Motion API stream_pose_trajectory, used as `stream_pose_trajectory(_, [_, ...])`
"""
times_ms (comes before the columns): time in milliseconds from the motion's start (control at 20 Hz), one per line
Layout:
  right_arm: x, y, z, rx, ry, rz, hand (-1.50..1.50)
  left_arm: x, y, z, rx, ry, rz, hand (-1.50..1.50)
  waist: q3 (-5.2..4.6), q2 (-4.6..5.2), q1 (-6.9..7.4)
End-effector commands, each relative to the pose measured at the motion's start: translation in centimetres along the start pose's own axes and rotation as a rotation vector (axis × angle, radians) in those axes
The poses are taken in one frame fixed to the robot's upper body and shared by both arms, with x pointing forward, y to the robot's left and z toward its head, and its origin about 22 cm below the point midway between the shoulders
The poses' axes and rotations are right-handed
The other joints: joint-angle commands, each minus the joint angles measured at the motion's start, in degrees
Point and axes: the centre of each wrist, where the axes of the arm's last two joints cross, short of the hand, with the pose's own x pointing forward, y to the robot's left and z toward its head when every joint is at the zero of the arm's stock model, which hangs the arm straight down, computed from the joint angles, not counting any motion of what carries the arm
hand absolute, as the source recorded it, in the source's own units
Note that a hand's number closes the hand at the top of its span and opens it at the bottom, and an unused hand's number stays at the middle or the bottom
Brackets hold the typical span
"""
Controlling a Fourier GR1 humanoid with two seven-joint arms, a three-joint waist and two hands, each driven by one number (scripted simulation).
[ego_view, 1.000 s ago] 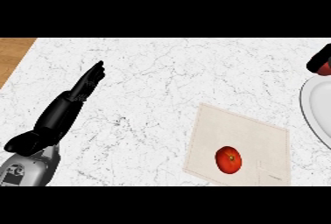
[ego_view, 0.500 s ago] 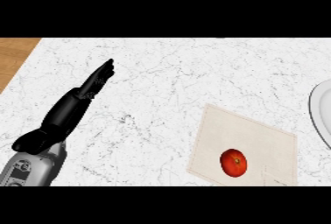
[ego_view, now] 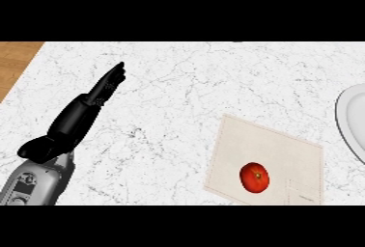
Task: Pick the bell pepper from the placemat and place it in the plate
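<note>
Looks steeply down on a white marbled counter point(ego_view: 214, 77). Shows at 5 o'clock a beige placemat point(ego_view: 274, 144) with a red bell pepper point(ego_view: 254, 177) lying on its lower middle. Shows at 3 o'clock a white plate point(ego_view: 351, 120), cut by the edge, apart from the placemat. Shows at 9 o'clock the left hand point(ego_view: 78, 116), fingers point(ego_view: 112, 80) straight, pointing toward 1 o'clock.

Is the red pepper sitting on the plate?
No, the bell pepper lies on the placemat, apart from the plate at the view's right edge.
</note>
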Motion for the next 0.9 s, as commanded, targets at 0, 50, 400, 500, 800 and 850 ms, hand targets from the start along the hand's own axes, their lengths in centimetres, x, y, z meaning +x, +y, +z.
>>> stream_pose_trajectory(0, [-0.2,0.6,-0.5,-0.051,0.264,-0.112,1.50,-0.3,0.2,0.3,0.010,0.010,0.003,0.00,0.04,-0.61,-0.93])
stream_pose_trajectory(50, [-0.1,0.6,-0.4,-0.057,0.261,-0.140,1.50,-0.3,0.4,0.2,0.010,0.016,0.003,0.00,0.07,-0.70,-1.45])
stream_pose_trajectory(400, [-1.6,3.9,-2.0,-0.133,0.291,-0.146,1.50,-1.1,0.5,0.9,0.047,0.032,-0.009,0.00,0.14,-0.85,-2.65])
stream_pose_trajectory(500, [-1.3,3.8,-1.7,-0.124,0.290,-0.152,1.50,-1.0,0.8,0.4,0.031,0.048,0.000,0.00,0.09,-0.92,-3.20])
stream_pose_trajectory(800, [-3.8,8.9,-3.3,-0.014,0.394,-0.127,1.50,-1.7,0.9,1.4,0.071,0.072,0.012,0.00,0.28,-1.49,-4.84])
stream_pose_trajectory(850, [-4.2,9.6,-3.5,0.032,0.422,-0.142,1.50,-1.6,1.1,1.7,0.076,0.073,0.007,0.00,0.33,-1.74,-5.08])
